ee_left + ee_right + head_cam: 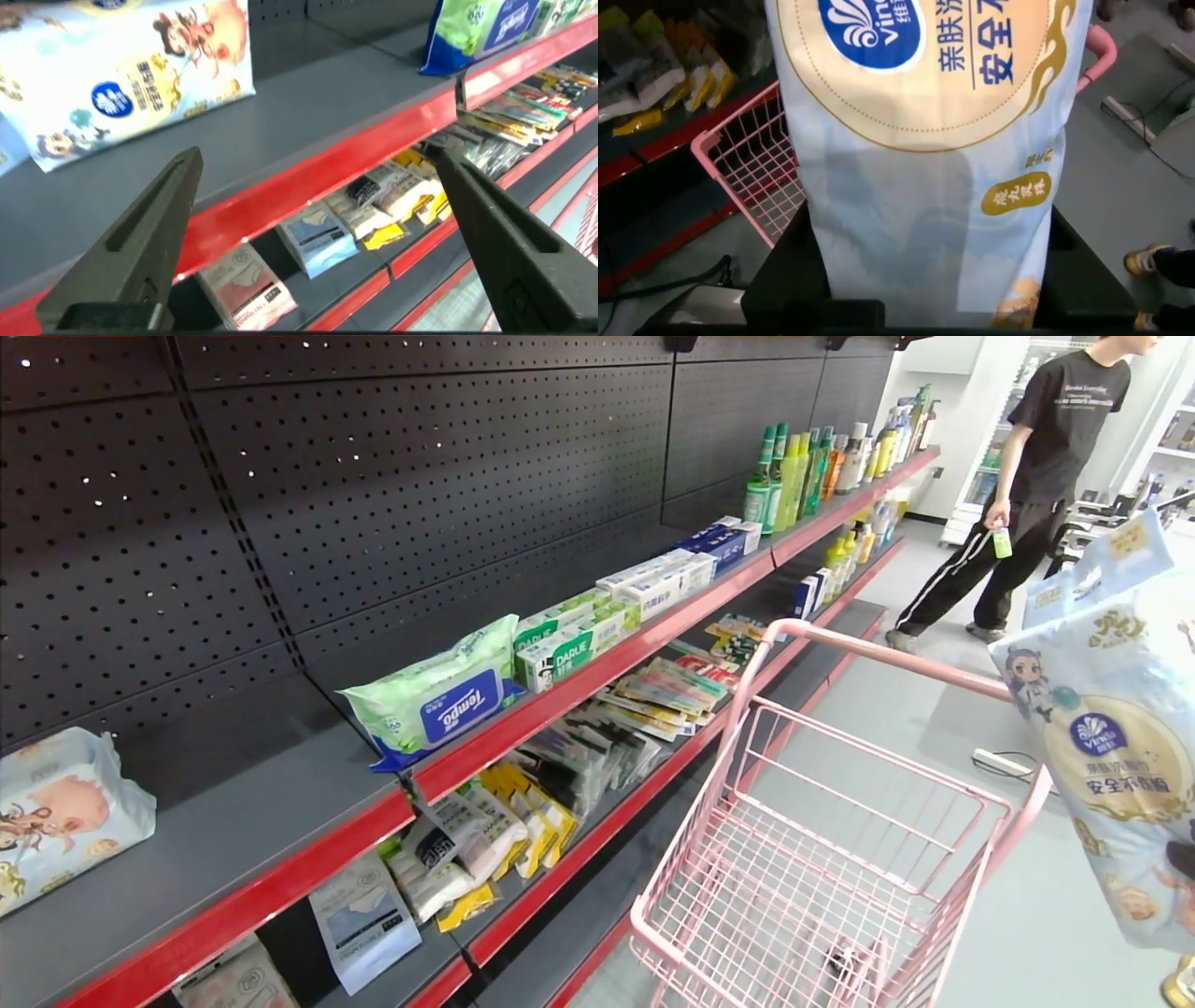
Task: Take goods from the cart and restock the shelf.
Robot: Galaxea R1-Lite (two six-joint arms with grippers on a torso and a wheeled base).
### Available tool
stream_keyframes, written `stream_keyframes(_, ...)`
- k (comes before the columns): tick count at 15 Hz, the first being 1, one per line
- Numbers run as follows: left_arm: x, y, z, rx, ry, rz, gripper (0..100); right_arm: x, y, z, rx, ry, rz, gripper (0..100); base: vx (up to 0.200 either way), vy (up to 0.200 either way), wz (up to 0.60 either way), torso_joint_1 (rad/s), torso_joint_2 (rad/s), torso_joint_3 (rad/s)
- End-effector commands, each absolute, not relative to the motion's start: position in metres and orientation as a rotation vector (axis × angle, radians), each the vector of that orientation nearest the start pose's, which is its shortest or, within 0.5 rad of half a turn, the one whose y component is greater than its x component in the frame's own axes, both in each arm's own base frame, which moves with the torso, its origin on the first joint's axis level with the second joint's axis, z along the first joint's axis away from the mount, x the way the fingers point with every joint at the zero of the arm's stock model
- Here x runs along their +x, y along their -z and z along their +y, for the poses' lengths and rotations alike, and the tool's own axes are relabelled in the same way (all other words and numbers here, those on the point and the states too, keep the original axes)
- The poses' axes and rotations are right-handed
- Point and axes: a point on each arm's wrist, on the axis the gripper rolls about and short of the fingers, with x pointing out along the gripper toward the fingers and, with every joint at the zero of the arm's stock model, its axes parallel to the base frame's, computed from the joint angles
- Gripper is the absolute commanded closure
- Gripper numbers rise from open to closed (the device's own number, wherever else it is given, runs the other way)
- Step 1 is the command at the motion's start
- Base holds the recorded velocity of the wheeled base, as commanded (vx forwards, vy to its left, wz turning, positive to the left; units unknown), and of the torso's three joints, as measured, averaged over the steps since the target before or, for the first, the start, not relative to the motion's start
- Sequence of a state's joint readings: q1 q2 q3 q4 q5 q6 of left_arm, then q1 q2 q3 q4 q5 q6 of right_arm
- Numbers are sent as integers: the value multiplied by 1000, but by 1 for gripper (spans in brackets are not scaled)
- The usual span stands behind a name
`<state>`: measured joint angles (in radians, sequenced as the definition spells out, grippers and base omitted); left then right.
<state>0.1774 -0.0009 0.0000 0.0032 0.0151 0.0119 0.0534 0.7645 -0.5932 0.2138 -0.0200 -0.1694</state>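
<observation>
A large pale-blue tissue pack point(924, 140) with a cartoon print is pinched between the fingers of my right gripper point(934, 280). It hangs at the right of the head view as the tissue pack point(1111, 737), above the far-right corner of the pink cart point(695, 803). A similar pack point(56, 812) lies at the far left of the upper grey shelf point(233, 821). My left gripper point(318, 243) is open with nothing in it, just in front of that shelf's red edge point(308, 187), with the shelved pack point(131, 75) beyond it.
A green wipes pack point(439, 695) and toothpaste boxes point(569, 639) sit further along the upper shelf. Lower shelves hold small packets point(485, 831). The cart basket point(752, 159) looks bare. A power strip point(999, 763) lies on the floor past the cart.
</observation>
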Motion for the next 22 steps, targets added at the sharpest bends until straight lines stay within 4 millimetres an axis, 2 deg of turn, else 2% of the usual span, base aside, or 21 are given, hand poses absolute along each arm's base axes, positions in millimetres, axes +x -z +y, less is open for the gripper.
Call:
stream_keyframes(1, -23, -75, -4, 12, -193, 4, 0, 65, -213, 3, -183, -67, 389, 100, 0, 0, 0, 168, -378, -207)
stream_keyframes(13, -23, -75, -4, 12, -193, 4, 0, 66, -203, 3, -199, -78, 425, 100, 0, 0, 0, 159, -346, -190)
stream_keyframes(22, -23, -75, -4, 12, -193, 4, 0, 67, -203, 3, -234, -75, 429, 100, 0, 0, 0, 82, -168, -91)
